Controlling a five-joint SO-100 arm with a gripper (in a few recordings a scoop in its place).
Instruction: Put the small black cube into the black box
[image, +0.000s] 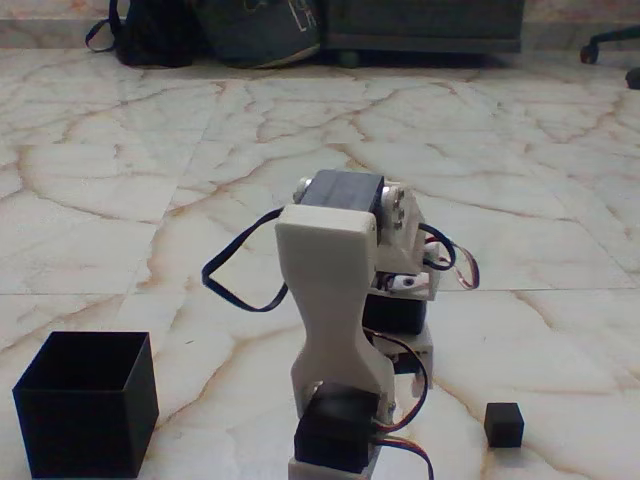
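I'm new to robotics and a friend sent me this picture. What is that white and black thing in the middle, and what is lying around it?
That is a small robot arm of white plastic parts and black motor blocks, joined by loose cables. A still camera low behind it took the picture. It stands on a marble-patterned floor. At the lower left sits the black box, open at the top. At the lower right lies the small black cube, alone and untouched. I cannot make out the gripper, so nothing appears held. Dark bags lean at the far wall.
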